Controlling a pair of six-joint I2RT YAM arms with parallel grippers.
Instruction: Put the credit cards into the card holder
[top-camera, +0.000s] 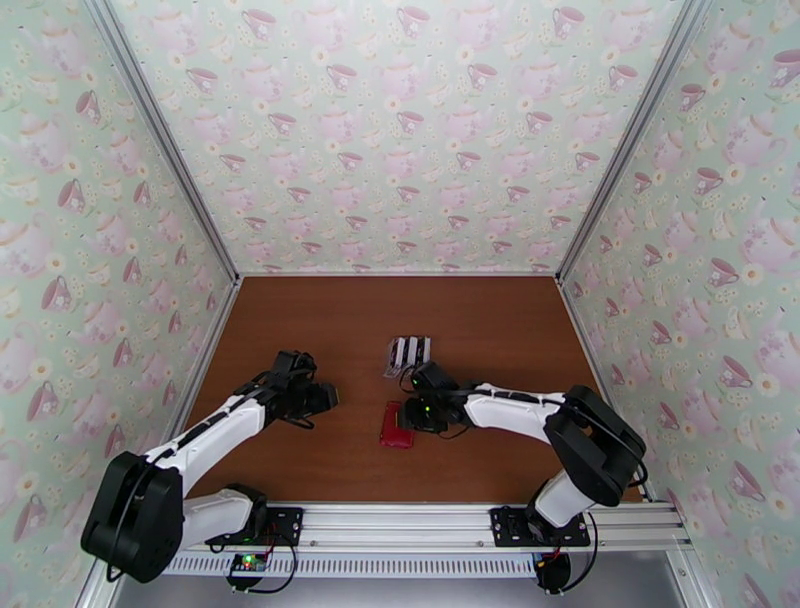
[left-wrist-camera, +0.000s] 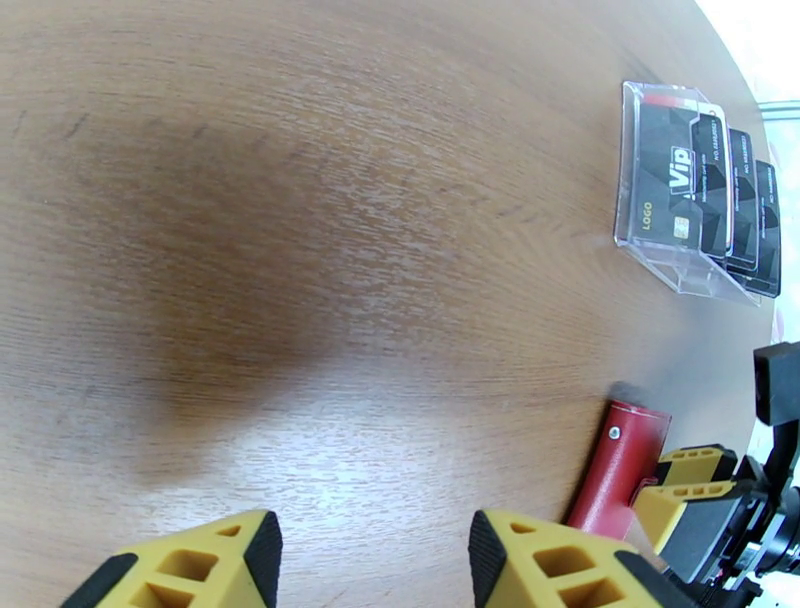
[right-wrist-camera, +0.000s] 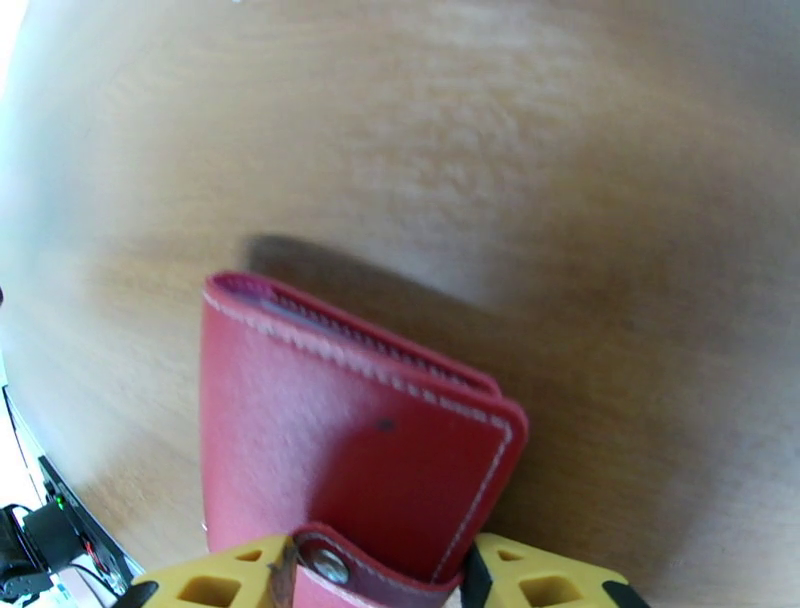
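Note:
The card holder (top-camera: 396, 428), a folded red wallet with a snap tab, lies on the brown table near the middle. My right gripper (top-camera: 408, 412) is shut on its tab end; the right wrist view has the card holder (right-wrist-camera: 340, 450) between the yellow fingers (right-wrist-camera: 545, 585). Several black credit cards (left-wrist-camera: 700, 180) stand in a clear plastic stand (left-wrist-camera: 640, 235), just beyond the wallet (left-wrist-camera: 618, 470). My left gripper (top-camera: 328, 398) hovers left of the wallet, apart from it. It is open (left-wrist-camera: 375, 560), with bare table between its fingers.
The clear stand (top-camera: 409, 353) sits right behind my right gripper. Patterned walls close in the table (top-camera: 330, 320) on the left, right and far sides. Open wood stretches to the left and far side.

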